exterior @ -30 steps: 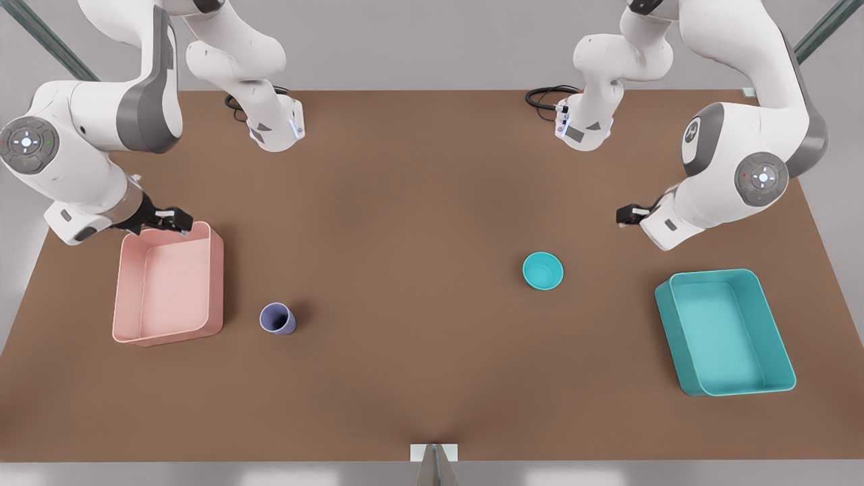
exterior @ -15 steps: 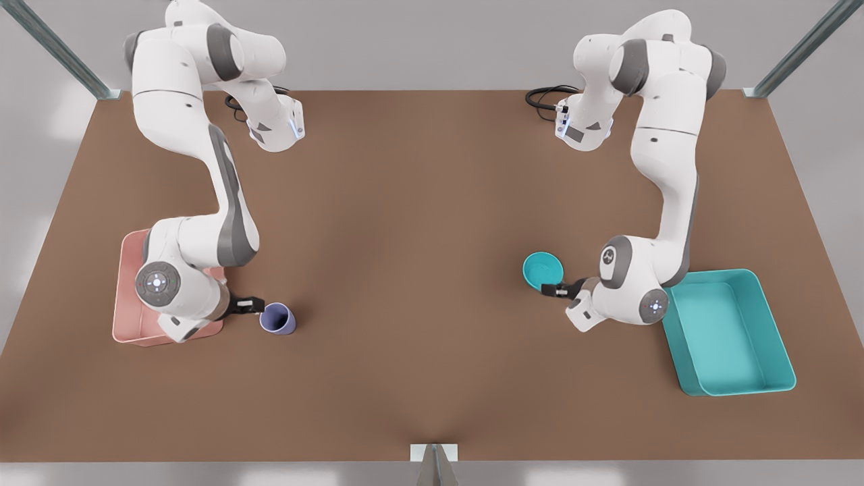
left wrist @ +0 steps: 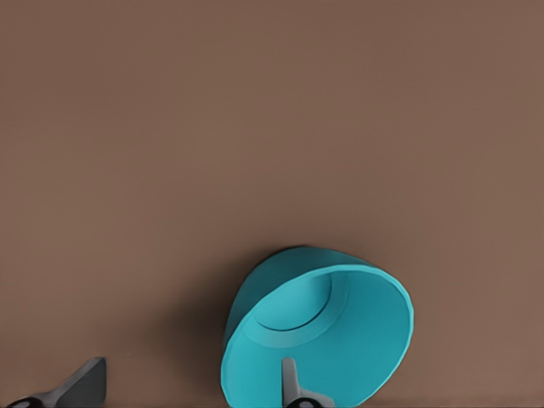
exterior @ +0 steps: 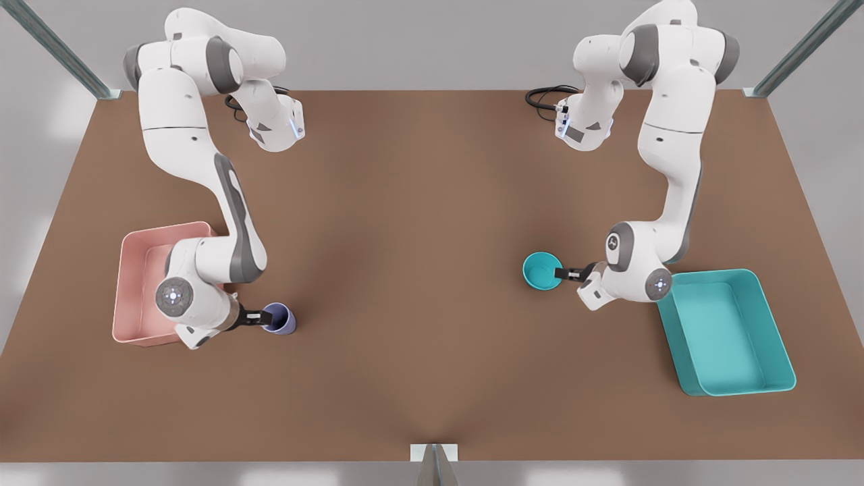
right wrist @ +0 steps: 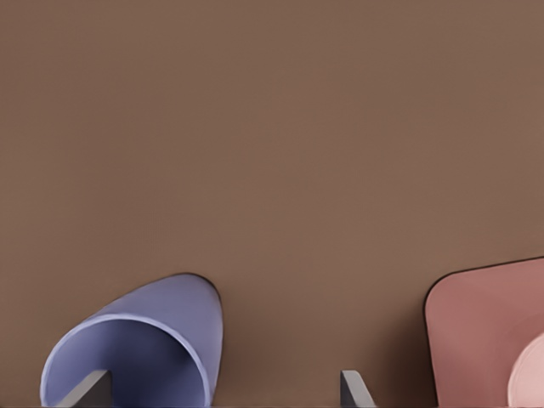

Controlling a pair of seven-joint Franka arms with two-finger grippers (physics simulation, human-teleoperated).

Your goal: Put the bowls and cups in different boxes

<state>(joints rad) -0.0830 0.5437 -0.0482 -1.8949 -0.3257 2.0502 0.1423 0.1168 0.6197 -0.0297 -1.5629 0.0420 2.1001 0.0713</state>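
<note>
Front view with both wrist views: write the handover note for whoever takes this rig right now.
Left tool: open, one finger inside the teal bowl, one outside its rim.
Right tool: open, astride the rim of the lavender cup, beside the pink box.
Bowl and cup rest on the table, outside both boxes; the teal box holds nothing.
Done: both tools positioned.
Left: close, lift, drop cup and bowl into different boxes.

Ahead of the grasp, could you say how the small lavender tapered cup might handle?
The cup looks rigid, its rim cleanly round. Tall and narrow, it may tip if nudged. With the right gripper open astride one wall, it could swing when lifted.
</note>
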